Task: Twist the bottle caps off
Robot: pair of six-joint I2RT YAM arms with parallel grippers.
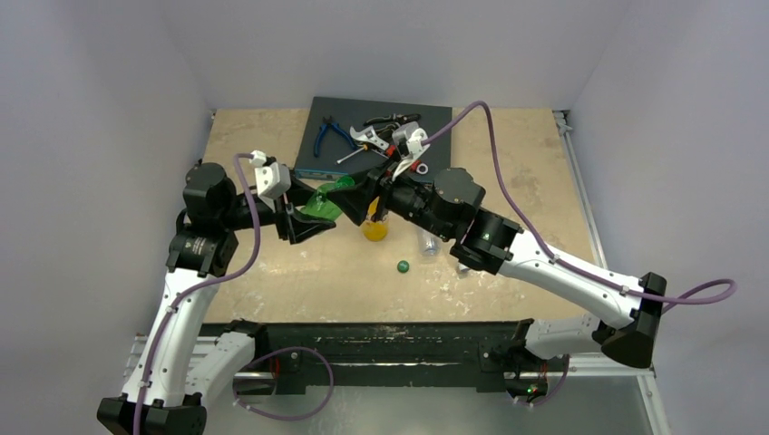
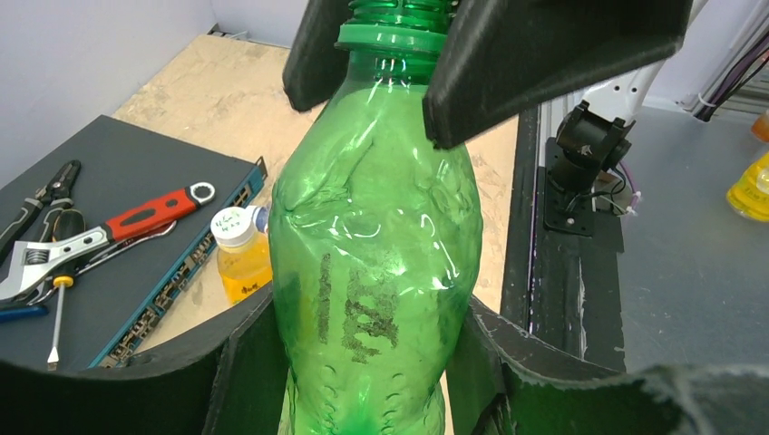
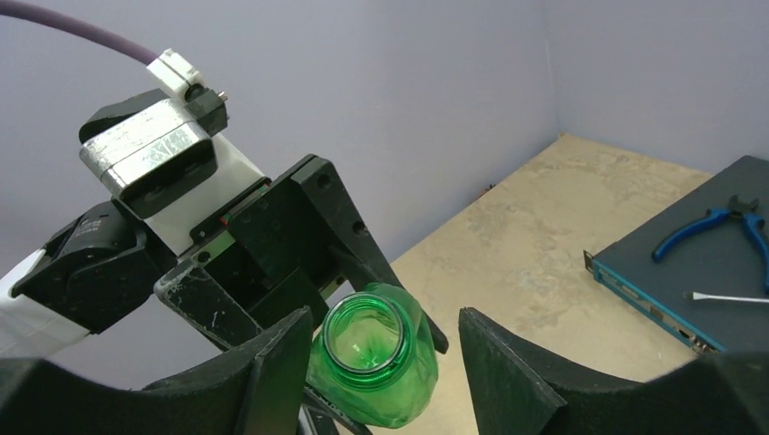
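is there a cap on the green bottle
No, the green bottle has an open mouth with nothing screwed onto it, and you can see down into the neck.

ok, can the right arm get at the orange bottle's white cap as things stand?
Probably yes. The right claw is open and holds nothing, and the white cap stands bare beside the green bottle that the left claw grips.

- Pale, scuffed wooden tabletop [image 1: 299,272].
- Dark grey board [image 1: 308,163] at its far side.
- On the board: blue-handled pliers [image 1: 328,133] to the left, then a screwdriver [image 2: 56,308], red-handled adjustable wrench and black pliers [image 2: 41,195].
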